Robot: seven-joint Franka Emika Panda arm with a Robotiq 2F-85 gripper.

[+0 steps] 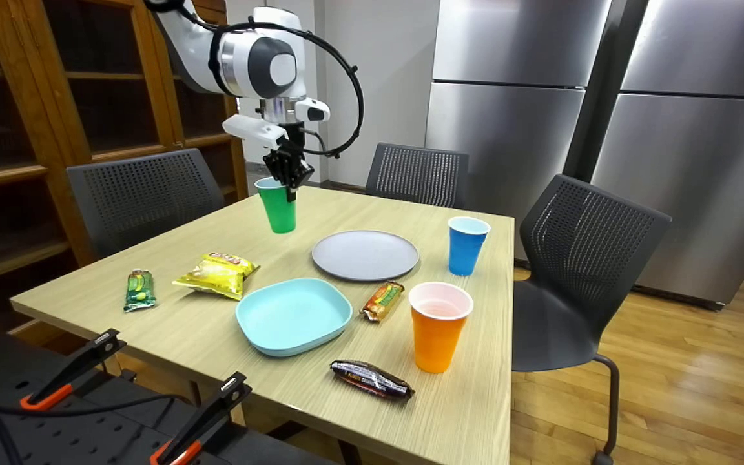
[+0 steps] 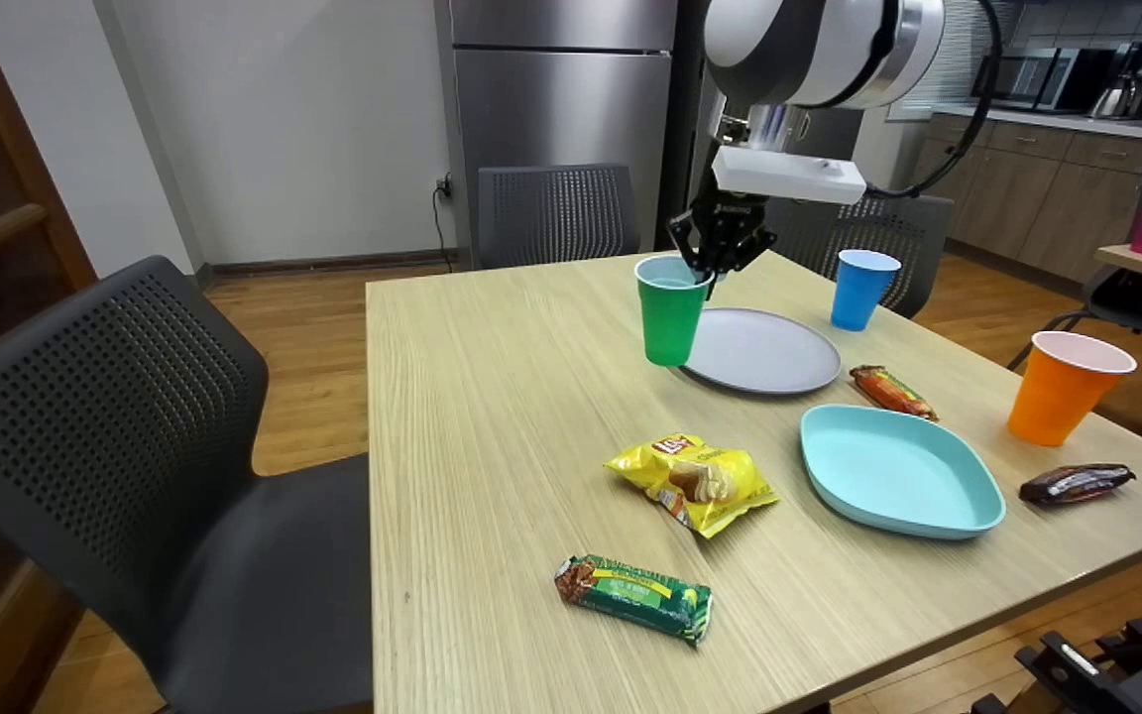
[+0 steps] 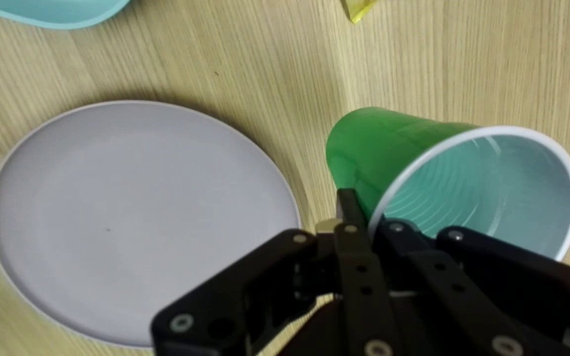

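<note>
Gripper: It is pinching the green cup by its rim, the jaws standing practically together with only the thin wall between them; one jaw is pressing on the outside, the other is reaching down into the mouth.
Green cup: Its mouth is facing up and it is hanging upright or nearly so, just beside the grey plate; its base is off the table.
Grey plate: It is lying flat on the table, between the green cup and the blue cup.
Blue cup: It is standing upright near a table edge, apart from the plate.
Orange cup: It is standing upright near that same edge.
Turquoise dish: It is resting near the grey plate, the red-wrapped bar lying just beside it.
Yellow chip bag: It is lying on the table near the turquoise dish.
Green-wrapped bar: It is lying near the chip bag, not touching it.
Brown-wrapped bar: It is lying near the orange cup.
Arm: It is reaching over the table, a black cable looping beside it.
Black chairs: They are standing around the table.
</note>
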